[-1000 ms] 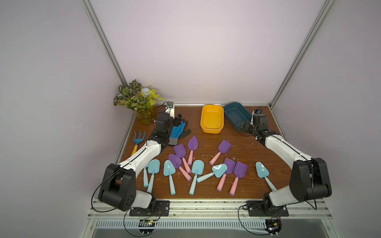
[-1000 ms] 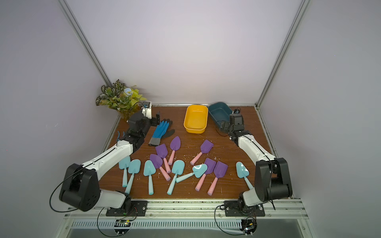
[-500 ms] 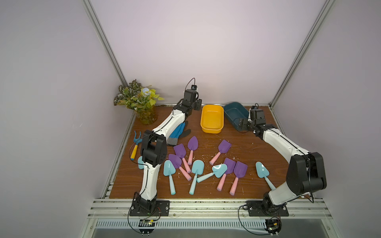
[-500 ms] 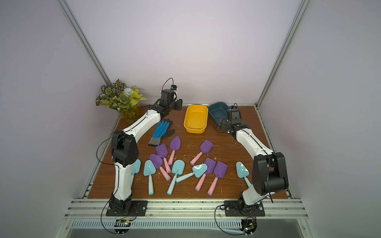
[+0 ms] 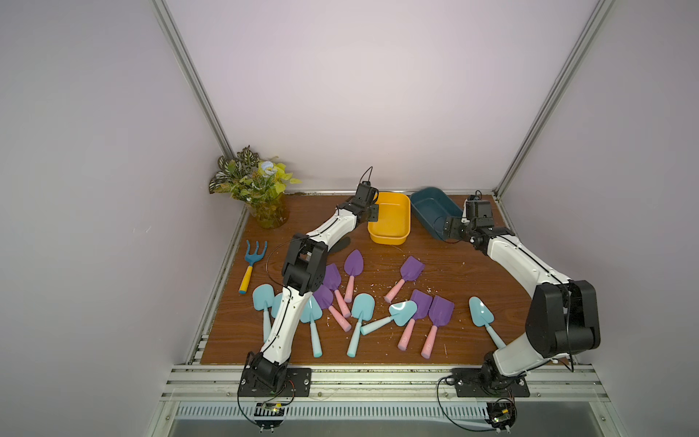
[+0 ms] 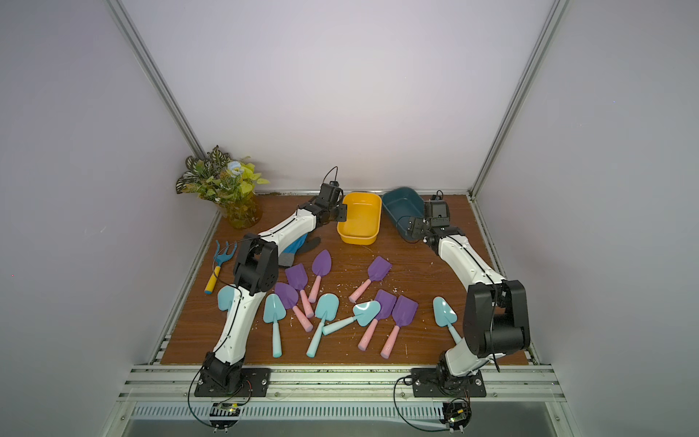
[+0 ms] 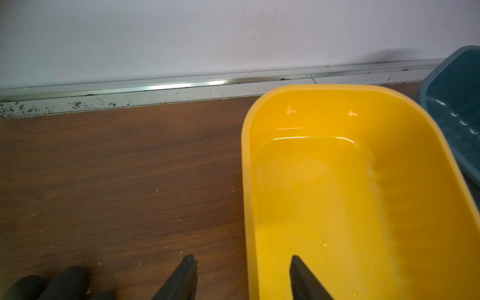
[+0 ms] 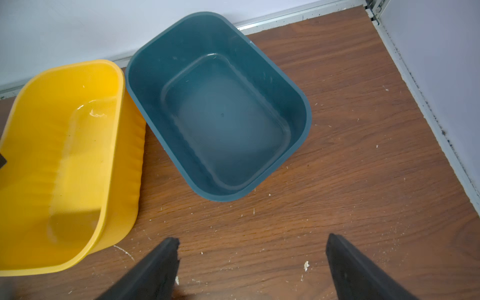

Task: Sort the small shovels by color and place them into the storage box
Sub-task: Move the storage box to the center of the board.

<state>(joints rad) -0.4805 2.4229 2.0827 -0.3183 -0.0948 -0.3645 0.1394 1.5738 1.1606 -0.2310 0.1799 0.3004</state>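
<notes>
Several small shovels lie scattered on the brown table, some aqua point(image 5: 480, 312) and some purple-bladed with pink handles point(image 5: 353, 261). A yellow storage box point(image 5: 389, 237) and a teal storage box point(image 5: 427, 212) stand empty at the back. My left gripper point(image 5: 374, 213) is open and holds nothing. In the left wrist view it point(image 7: 242, 259) straddles the yellow box's point(image 7: 337, 181) left rim, one finger inside, one outside. My right gripper point(image 8: 253, 241) is wide open and holds nothing. It hovers over bare table in front of the teal box point(image 8: 220, 117).
A blue rake with a yellow handle point(image 5: 254, 257) lies at the left edge. A potted plant point(image 5: 261, 189) fills the back left corner. Blue and grey gloves point(image 6: 299, 246) lie under my left forearm. Walls and metal rails close in three sides.
My left arm has swung from over the gloves to the yellow box's left rim, and its jaws have narrowed. The right gripper has stayed near the teal box.
</notes>
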